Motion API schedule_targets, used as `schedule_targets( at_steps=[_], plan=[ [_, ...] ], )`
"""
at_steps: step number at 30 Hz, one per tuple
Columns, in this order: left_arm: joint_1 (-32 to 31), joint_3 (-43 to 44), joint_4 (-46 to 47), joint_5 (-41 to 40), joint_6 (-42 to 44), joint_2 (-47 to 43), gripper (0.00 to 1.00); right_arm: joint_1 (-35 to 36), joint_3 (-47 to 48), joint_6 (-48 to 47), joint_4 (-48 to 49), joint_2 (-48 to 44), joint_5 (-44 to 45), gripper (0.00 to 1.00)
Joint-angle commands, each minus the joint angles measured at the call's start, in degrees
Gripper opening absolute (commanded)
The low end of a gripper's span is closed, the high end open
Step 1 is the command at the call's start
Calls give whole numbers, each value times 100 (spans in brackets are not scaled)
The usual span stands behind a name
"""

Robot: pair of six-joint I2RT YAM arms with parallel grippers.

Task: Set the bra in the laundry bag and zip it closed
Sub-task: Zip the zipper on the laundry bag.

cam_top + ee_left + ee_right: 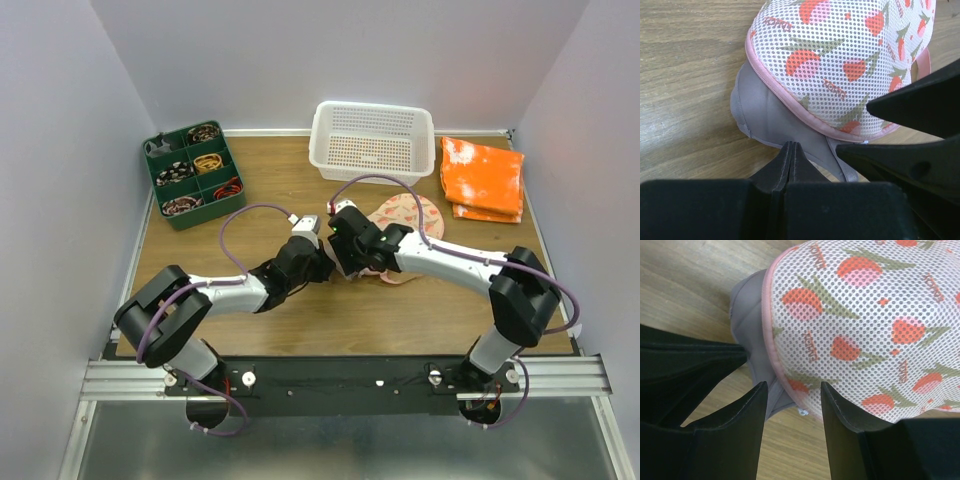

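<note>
The laundry bag (410, 215) lies mid-table, pale pink mesh with a red-orange fruit print. It covers the upper right of the left wrist view (840, 60) and the right wrist view (865, 325). The taupe bra (757, 107) pokes out from under the bag's pink rim, with one cup and a strap on the wood; it also shows in the right wrist view (747, 305). My left gripper (791, 146) is shut and empty, its tips at the bra's near edge. My right gripper (792, 390) is open, straddling the bag's rim and the bra's edge. In the top view both grippers (338, 258) meet at the bag's left end and hide the bra.
A white perforated basket (372, 140) stands at the back. An orange-and-white folded cloth (482, 178) lies at the back right. A green compartment tray (193, 173) with small items sits at the back left.
</note>
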Motion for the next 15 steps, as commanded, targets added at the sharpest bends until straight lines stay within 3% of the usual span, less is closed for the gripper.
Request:
schedule_targets(
  at_steps=[1,15],
  plan=[
    [36,53,67,97,-16,-151,2,72,-65,-116,183,246,569,55],
    [71,-61,-12,-8,2,-432,2,301,-206,-108,360,351,885,55]
  ],
)
